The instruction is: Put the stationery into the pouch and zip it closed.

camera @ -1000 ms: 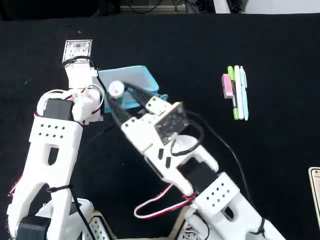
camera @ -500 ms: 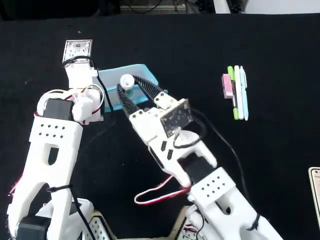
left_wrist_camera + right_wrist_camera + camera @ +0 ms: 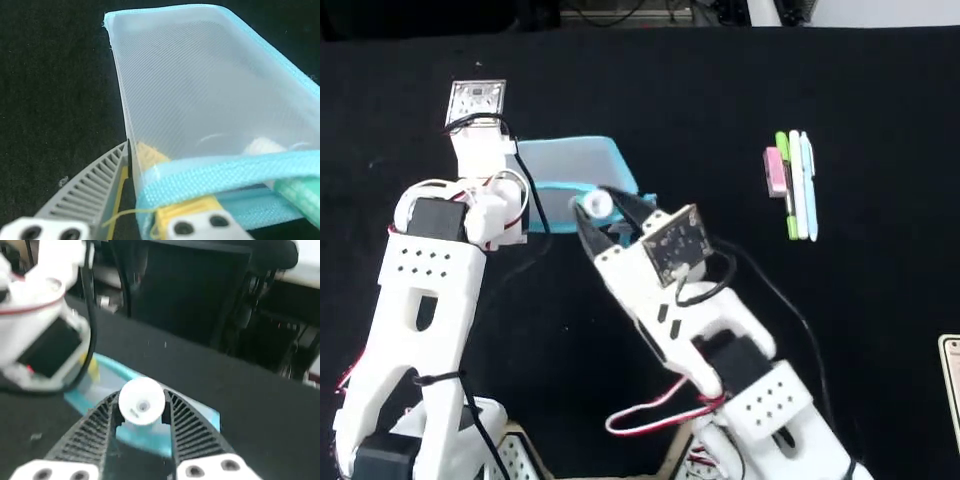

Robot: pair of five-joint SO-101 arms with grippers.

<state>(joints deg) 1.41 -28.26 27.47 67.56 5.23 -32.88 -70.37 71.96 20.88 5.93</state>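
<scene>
Two end effectors were each clamped on something. The left end effector (image 3: 134, 152) had its jaws closed on the near edge of the pale blue pouch (image 3: 570, 160), by the teal zip band. The pouch lay on the black worktop (image 3: 720, 90), in its far left part. The right end effector (image 3: 141, 399) gripped a white cylinder (image 3: 142, 401) between its ribbed black fingers (image 3: 185, 425). In the high view the cylinder sat over the pouch's near edge, just beside the left arm; whether it touched the pouch I could not tell. Well apart, toward the right edge, a green pen (image 3: 785, 190), a white pen (image 3: 797, 190) and a pale blue pen (image 3: 807, 185) lay side by side, with a pink eraser (image 3: 775, 172) touching the green one.
</scene>
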